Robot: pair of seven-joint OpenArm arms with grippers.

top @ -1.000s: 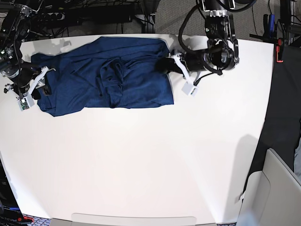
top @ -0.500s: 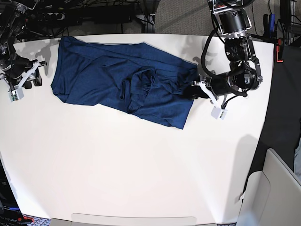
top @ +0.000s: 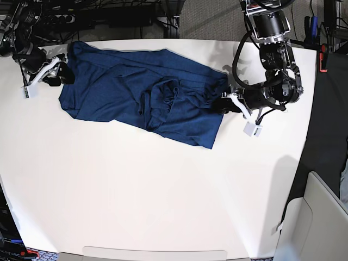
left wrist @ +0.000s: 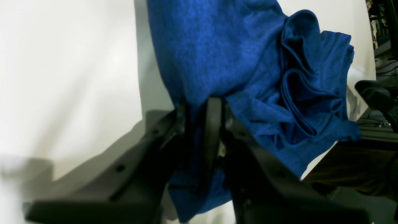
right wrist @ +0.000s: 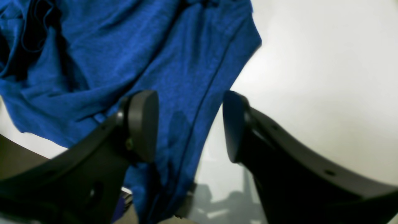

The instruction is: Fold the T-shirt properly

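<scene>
The dark navy T-shirt (top: 136,92) lies crumpled across the far part of the white table (top: 163,190), with a bunched fold near its middle. In the base view my left gripper (top: 222,104) is at the shirt's right edge. The left wrist view shows this gripper (left wrist: 197,109) shut on a pinch of the blue cloth (left wrist: 217,46). At the shirt's left edge, my right gripper (top: 64,74) stands open. In the right wrist view its fingers (right wrist: 143,124) are spread wide, with the shirt's hem (right wrist: 174,93) lying in the gap and not pinched.
The table's back edge runs just behind the shirt, with cables and dark floor beyond it. A red-tipped object (top: 323,57) sits past the table's right edge. A grey chair-like shape (top: 321,217) stands at the lower right.
The shirt was dragged to the right by my left gripper. My right gripper let go, pulled away to the left, then came back to the shirt's left edge with its jaws wider.
</scene>
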